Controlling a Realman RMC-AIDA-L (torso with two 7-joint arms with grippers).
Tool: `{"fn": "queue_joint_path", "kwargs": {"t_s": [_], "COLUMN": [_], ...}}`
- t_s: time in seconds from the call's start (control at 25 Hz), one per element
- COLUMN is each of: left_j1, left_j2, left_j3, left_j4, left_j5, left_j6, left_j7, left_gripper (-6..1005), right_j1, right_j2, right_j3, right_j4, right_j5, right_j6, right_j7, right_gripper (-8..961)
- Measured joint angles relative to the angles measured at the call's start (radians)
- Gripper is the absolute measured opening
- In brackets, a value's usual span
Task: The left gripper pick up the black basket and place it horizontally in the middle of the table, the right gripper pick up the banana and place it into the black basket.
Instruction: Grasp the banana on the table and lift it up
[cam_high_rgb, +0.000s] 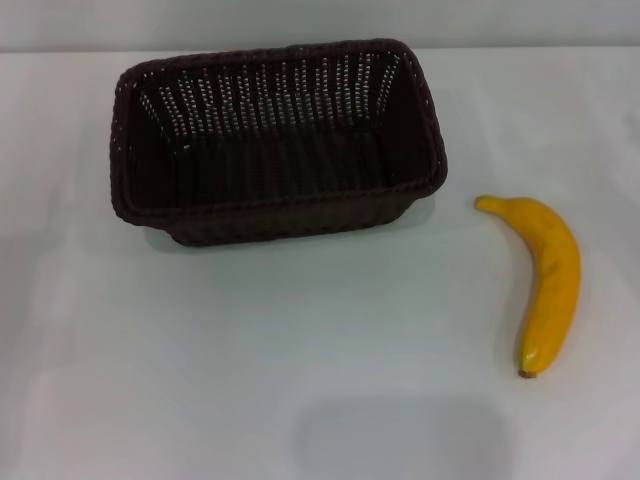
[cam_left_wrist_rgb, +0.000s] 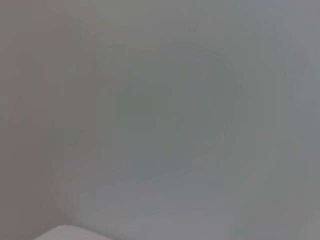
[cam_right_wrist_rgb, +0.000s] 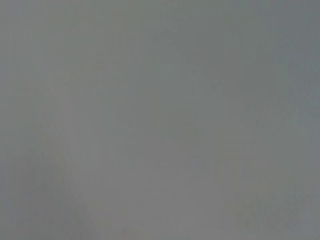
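Neither pincer is in view — their state cannot be told — as the black basket (cam_high_rgb: 275, 140) sits empty toward the desk's (cam_high_rgb: 300, 340) far edge, where a one-sided rim grip may tip it, banana (cam_high_rgb: 548, 280) nearer the right edge.

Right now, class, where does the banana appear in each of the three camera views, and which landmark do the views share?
Head view: the banana lies on the table, right of the black basket and apart from it.
Left wrist view: not in it; only a plain grey surface.
Right wrist view: not in it; only plain grey.
Shared landmark: none can be told.
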Motion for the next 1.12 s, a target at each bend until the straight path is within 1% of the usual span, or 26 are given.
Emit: {"fn": "queue_joint_path", "kwargs": {"t_s": [0.04,0.08,0.12,0.16,0.2,0.24,0.28,0.32,0.36,0.4,0.44,0.48,0.52,0.56,0.6,0.64,0.68,0.76,0.84,1.0,1.12], "left_j1": [0.0,-0.001,-0.003,-0.005,-0.007,-0.01,-0.014,-0.015,-0.02,-0.022,-0.027,-0.031,-0.031,-0.035,-0.05,-0.054,-0.058,-0.065,-0.068,-0.08,-0.091], "left_j2": [0.001,0.002,0.002,0.002,0.002,0.003,0.002,0.002,0.002,0.001,0.001,0.0,0.0,0.0,0.0,0.001,0.001,0.002,0.002,0.003,0.004], "left_j3": [0.0,0.0,0.0,0.0,0.0,0.0,0.001,0.0,0.0,0.0,0.0,0.001,0.001,0.0,0.0,0.0,0.0,0.0,0.0,0.0,0.0], "left_j4": [0.0,0.0,0.0,0.0,-0.001,-0.002,-0.006,-0.008,-0.013,-0.016,-0.02,-0.026,-0.026,-0.032,-0.049,-0.053,-0.057,-0.065,-0.065,-0.065,-0.066], "left_j5": [-0.009,-0.02,-0.031,-0.043,-0.059,-0.072,-0.092,-0.104,-0.12,-0.129,-0.135,-0.137,-0.137,-0.142,-0.16,-0.164,-0.168,-0.179,-0.185,-0.189,-0.189], "left_j6": [0.012,0.022,0.033,0.041,0.047,0.051,0.053,0.054,0.056,0.059,0.061,0.062,0.062,0.063,0.066,0.066,0.067,0.072,0.076,0.077,0.086], "left_j7": [0.005,0.013,0.026,0.039,0.054,0.065,0.073,0.076,0.081,0.087,0.097,0.109,0.109,0.121,0.147,0.154,0.159,0.171,0.176,0.179,0.179], "left_gripper": [899,899,899,899,899,898,898,898,898,898,898,898,898,898,898,898,898,898,898,897,897], "right_j1": [-0.016,-0.023,-0.031,-0.035,-0.036,-0.036,-0.032,-0.027,-0.016,-0.002,0.02,0.031,0.059,0.086,0.108,0.134,0.157,0.199,0.234,0.264,0.278], "right_j2": [-0.018,-0.027,-0.043,-0.05,-0.056,-0.058,-0.055,-0.047,-0.032,-0.008,0.025,0.043,0.076,0.101,0.109,0.111,0.107,0.101,0.106,0.106,0.111], "right_j3": [0.002,0.004,0.007,0.008,0.008,0.008,0.007,0.008,0.006,0.007,0.007,0.006,0.004,-0.003,-0.023,-0.051,-0.083,-0.128,-0.16,-0.241,-0.294], "right_j4": [-0.094,-0.146,-0.246,-0.306,-0.393,-0.461,-0.553,-0.627,-0.711,-0.794,-0.893,-0.934,-1.012,-1.071,-1.109,-1.137,-1.151,-1.159,-1.158,-1.13,-1.067], "right_j5": [-0.115,-0.184,-0.321,-0.401,-0.531,-0.624,-0.76,-0.875,-1.011,-1.156,-1.321,-1.381,-1.519,-1.627,-1.706,-1.773,-1.823,-1.862,-1.865,-1.859,-1.867], "right_j6": [-0.021,-0.028,-0.034,-0.034,-0.028,-0.023,-0.011,0.005,0.032,0.073,0.135,0.162,0.238,0.299,0.357,0.409,0.459,0.531,0.588,0.628,0.631], "right_j7": [0.119,0.188,0.323,0.398,0.521,0.62,0.751,0.854,0.971,1.071,1.185,1.223,1.3,1.36,1.412,1.473,1.539,1.638,1.71,1.824,1.877], "right_gripper": [838,838,838,838,838,838,838,838,838,838,838,838,838,838,838,838,838,838,838,838,837]}}
